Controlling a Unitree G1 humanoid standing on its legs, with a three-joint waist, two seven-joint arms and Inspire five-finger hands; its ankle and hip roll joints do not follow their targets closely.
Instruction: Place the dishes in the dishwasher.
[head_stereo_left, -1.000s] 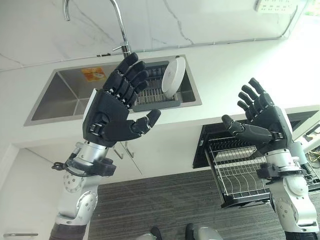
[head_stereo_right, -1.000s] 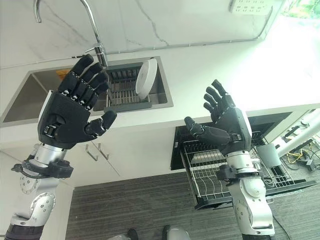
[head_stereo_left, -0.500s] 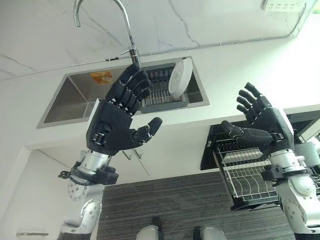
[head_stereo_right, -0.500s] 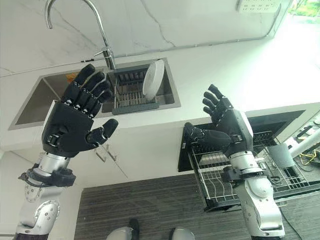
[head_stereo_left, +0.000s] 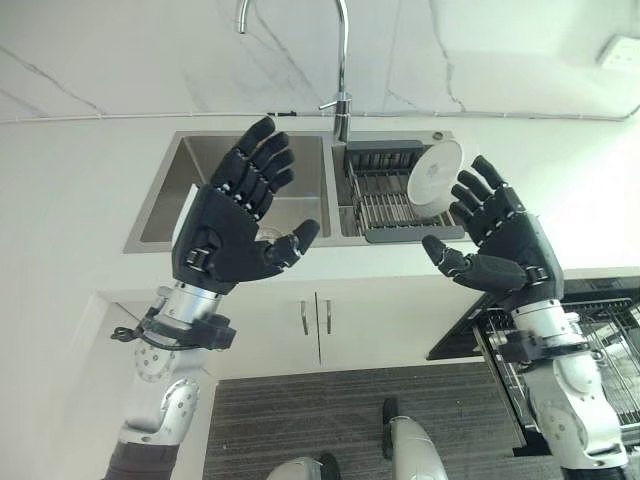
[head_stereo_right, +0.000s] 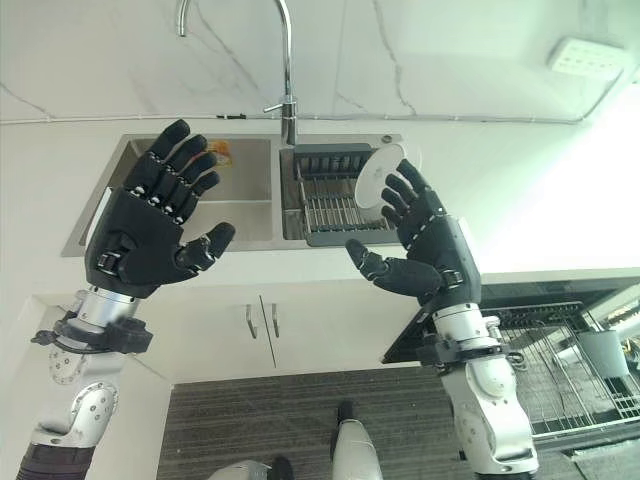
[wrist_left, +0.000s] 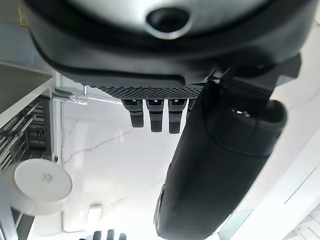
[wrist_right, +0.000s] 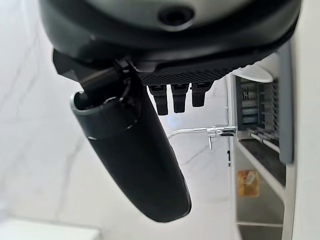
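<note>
A white plate (head_stereo_left: 431, 176) stands on edge in a dark drying rack (head_stereo_left: 381, 200) set in the right half of the steel sink (head_stereo_left: 175, 215). The same plate (wrist_left: 42, 187) appears in the left wrist view. My left hand (head_stereo_left: 232, 229) is raised in front of the sink's left basin, palm toward me, fingers spread, open and empty. My right hand (head_stereo_left: 497, 242) is held up just right of the plate, fingers straight, open and empty. The dishwasher's pulled-out wire rack (head_stereo_right: 565, 365) sits low at the right, under the counter.
A tall curved tap (head_stereo_left: 342, 70) rises behind the sink. White cupboard doors with two handles (head_stereo_left: 315, 318) sit below the counter. An orange item (head_stereo_right: 219, 152) lies at the back of the left basin. A wall socket (head_stereo_right: 592, 58) is at the upper right.
The camera has swung left, so the sink now sits in the middle and the dishwasher rack at the right edge. Both hands stay raised and open; the right hand now shows beside the plate.
</note>
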